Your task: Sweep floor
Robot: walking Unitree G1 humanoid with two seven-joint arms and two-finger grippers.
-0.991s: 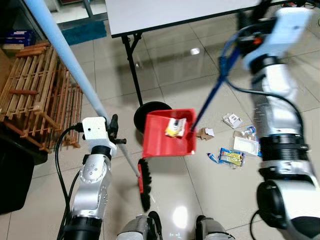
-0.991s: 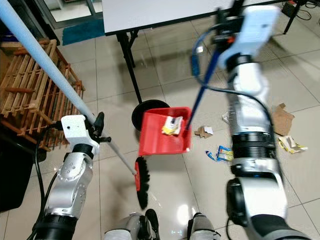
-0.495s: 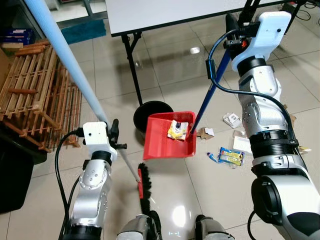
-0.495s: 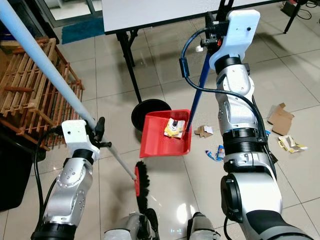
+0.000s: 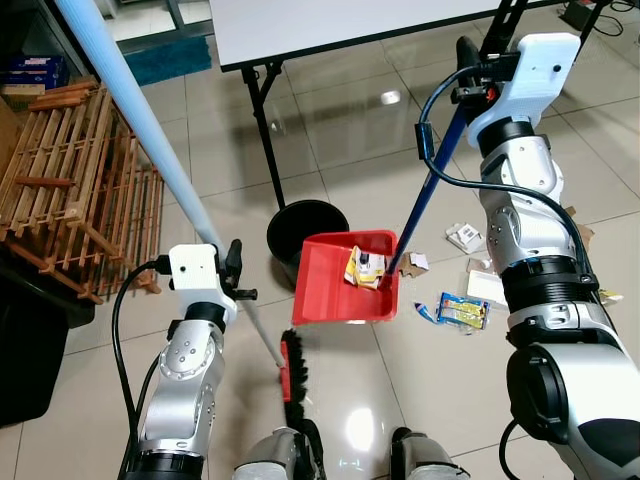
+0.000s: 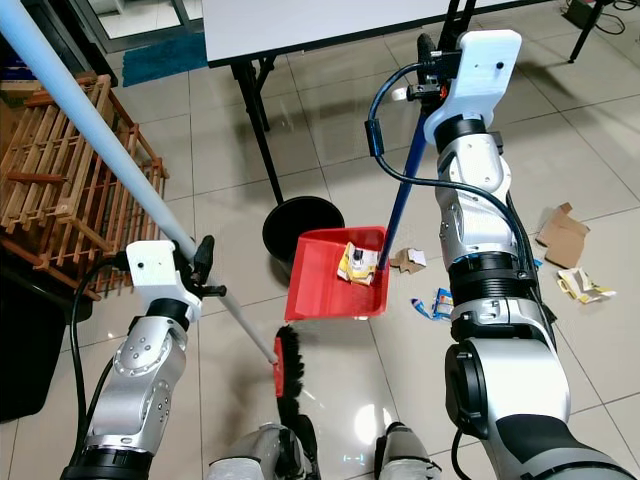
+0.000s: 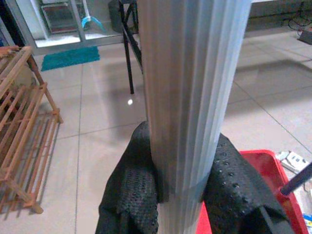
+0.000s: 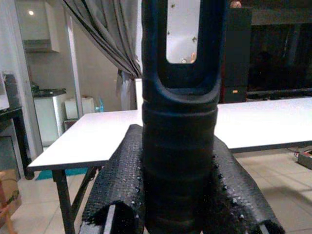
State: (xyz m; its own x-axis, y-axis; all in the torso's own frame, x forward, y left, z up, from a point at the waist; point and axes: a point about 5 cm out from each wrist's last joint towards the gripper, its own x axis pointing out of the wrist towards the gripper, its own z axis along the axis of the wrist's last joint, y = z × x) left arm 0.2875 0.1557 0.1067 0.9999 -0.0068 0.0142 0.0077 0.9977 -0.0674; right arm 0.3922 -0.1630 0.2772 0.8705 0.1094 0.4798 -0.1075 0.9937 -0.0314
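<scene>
At centre, held up off the tiled floor (image 5: 330, 150), is one red dustpan (image 5: 335, 300), with two wrappers (image 5: 366, 268) lying in it at its 3 o'clock corner. The right fingers (image 8: 175, 195) are clamped tight around the dustpan's dark blue handle (image 5: 425, 195), which rises toward 1 o'clock. The left fingers (image 7: 141, 195) are closed hard on the pale blue broom pole (image 5: 140, 130); the one broom's black bristle head (image 5: 292, 370) rests on the floor at the pan's 7 o'clock, just beside its lip.

Risks, as I judge them: the pan looks slightly tilted, so any jerk or further tip on the handle could slide the wrappers back out. The long pole runs toward 11 o'clock, close over the wooden rack (image 5: 75, 190); a wide stroke could knock it. One black bin (image 5: 300, 222) stands touching the pan's 11 o'clock edge and could be nudged.

Loose litter at the pan's 3 o'clock: one cardboard scrap (image 5: 412, 264), one white box (image 5: 464, 238), one white packet (image 5: 490, 288), one blue-yellow wrapper (image 5: 460, 312). One more cardboard piece (image 6: 558, 236) and one wrapper (image 6: 580, 288) lie farther out. One table (image 5: 330, 25) stands at 12 o'clock.
</scene>
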